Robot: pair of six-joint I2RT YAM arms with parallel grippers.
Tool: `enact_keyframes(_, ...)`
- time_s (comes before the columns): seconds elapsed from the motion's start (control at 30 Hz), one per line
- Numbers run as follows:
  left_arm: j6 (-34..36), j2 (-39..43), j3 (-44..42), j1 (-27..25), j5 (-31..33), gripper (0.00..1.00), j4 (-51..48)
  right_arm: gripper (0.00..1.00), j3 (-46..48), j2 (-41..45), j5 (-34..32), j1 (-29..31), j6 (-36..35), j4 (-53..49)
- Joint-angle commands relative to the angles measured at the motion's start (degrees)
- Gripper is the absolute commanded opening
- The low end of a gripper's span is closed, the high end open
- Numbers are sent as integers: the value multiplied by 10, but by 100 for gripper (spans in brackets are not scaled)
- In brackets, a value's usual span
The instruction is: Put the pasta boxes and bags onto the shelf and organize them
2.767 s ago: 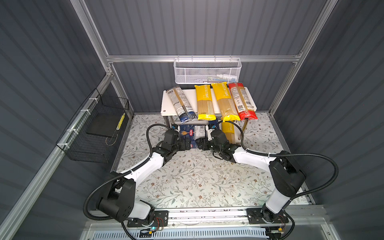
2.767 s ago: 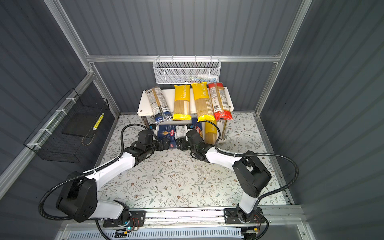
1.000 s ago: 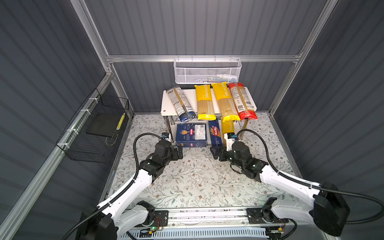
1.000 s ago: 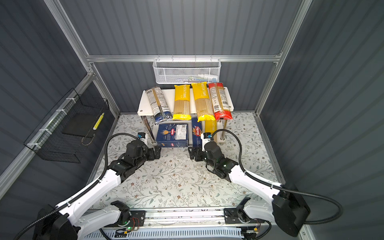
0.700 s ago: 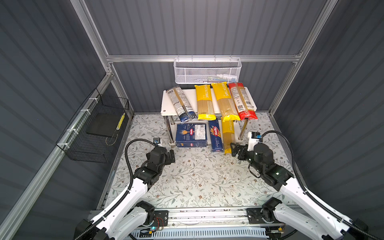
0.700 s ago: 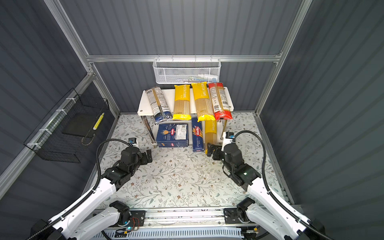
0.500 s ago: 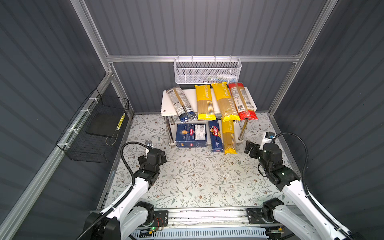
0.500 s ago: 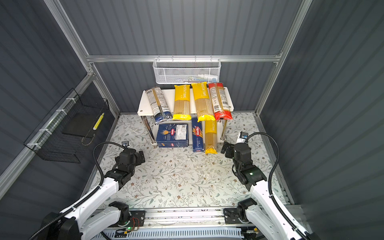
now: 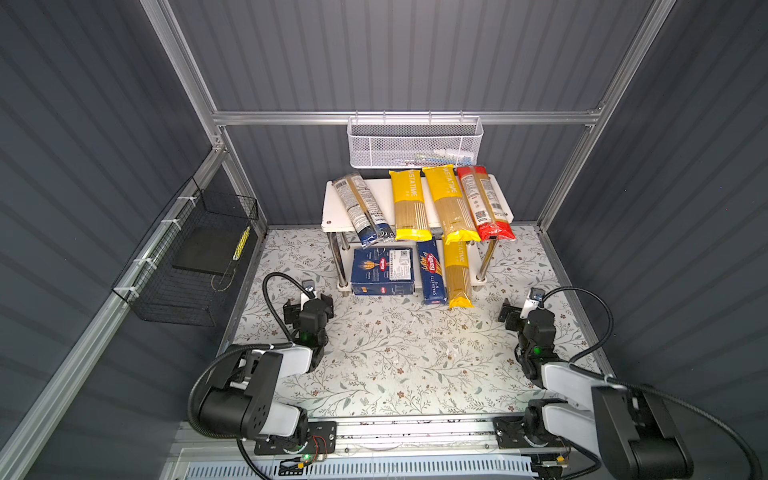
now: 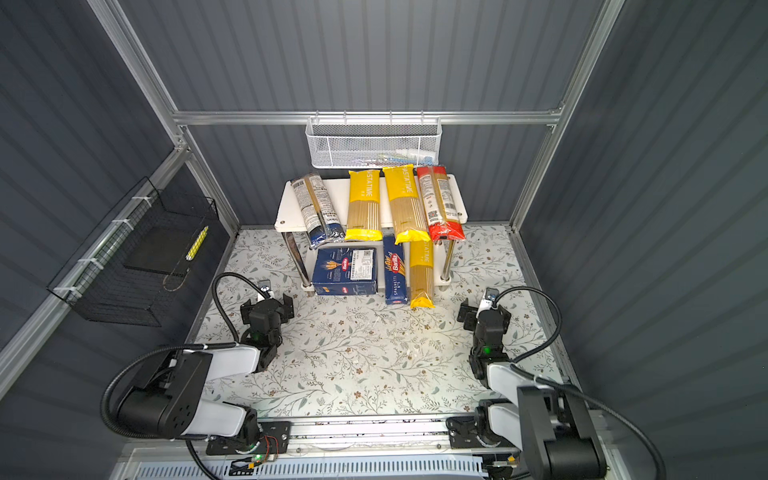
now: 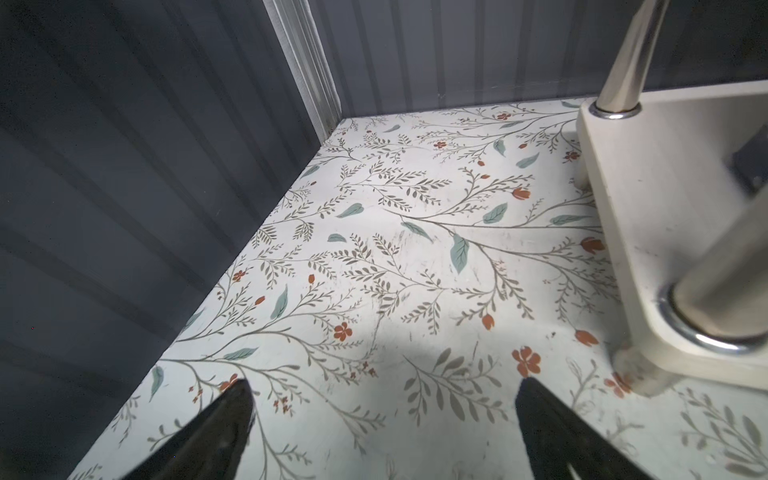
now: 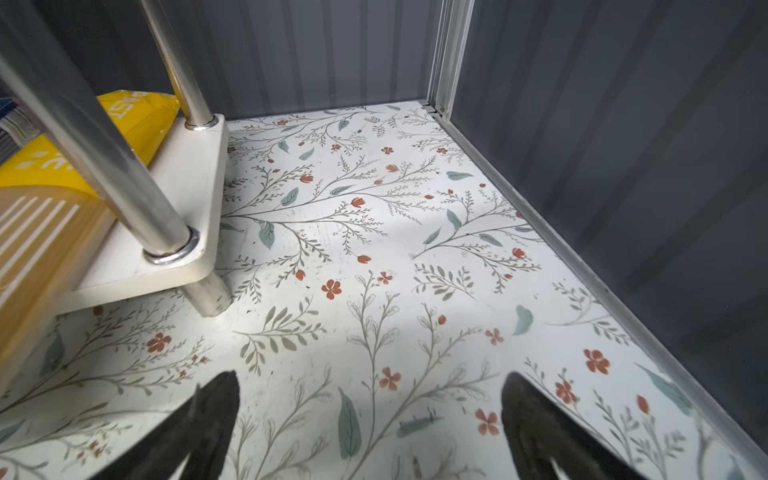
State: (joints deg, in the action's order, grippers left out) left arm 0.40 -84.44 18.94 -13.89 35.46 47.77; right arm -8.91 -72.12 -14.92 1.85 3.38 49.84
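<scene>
Backed away from the shelf [image 9: 330,210] front to either side since a second ago.
Left gripper [image 9: 308,302] spread wide and empty over the floral mat [image 11: 415,249]; on the top tier navy-ended bag [image 9: 362,208], first yellow bag [image 9: 409,208], second yellow bag [image 9: 451,208], red-ended bag [image 9: 484,203], ends overhanging; below, wide carton [image 9: 382,270], narrow carton [image 9: 432,272], third yellow bag [image 9: 458,272] jutting forward; right gripper [image 9: 523,309] likewise gaping, holding nothing. Seemingly done bar tidying: nudge the skewed navy-ended bag parallel, push jutting ends in gently, side-on.
</scene>
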Motion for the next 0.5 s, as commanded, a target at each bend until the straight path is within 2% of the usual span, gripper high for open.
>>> enact_keyframes(0.0, 5, -51, 2, 32, -52, 100, 113, 99, -21, -101, 45, -9, -25, 209)
enact_keyframes(0.03, -4, -67, -2, 47, -70, 99, 135, 99, -38, -137, 44, -9, -32, 219)
enact_keyframes(0.07, -16, -87, 2, 61, -99, 99, 142, 99, -48, -127, 20, -2, -28, 174)
enact_keyframes(0.1, -33, -118, 15, 75, -102, 99, 139, 99, -70, -103, 18, -6, -12, 89)
enact_keyframes(0.13, -21, -149, 31, 87, -125, 100, 160, 99, -88, -107, 30, -15, -7, 62)
enact_keyframes(0.2, -11, -132, 85, 88, -182, 100, 12, 99, -73, -123, 34, -19, -10, 122)
enact_keyframes(0.23, 0, -148, 68, 88, -189, 100, 93, 99, -72, -113, 34, -18, -7, 106)
enact_keyframes(0.3, -10, -133, 82, 88, -188, 100, 23, 99, -83, -116, 36, -18, -7, 90)
enact_keyframes(0.33, -3, -146, 74, 88, -186, 100, 74, 99, -81, -119, 37, -19, -8, 100)
enact_keyframes(0.4, -11, -133, 81, 88, -187, 100, 30, 99, -80, -116, 39, -19, -8, 93)
enact_keyframes(0.47, -6, -142, 76, 88, -187, 99, 62, 99, -80, -117, 38, -19, -10, 99)
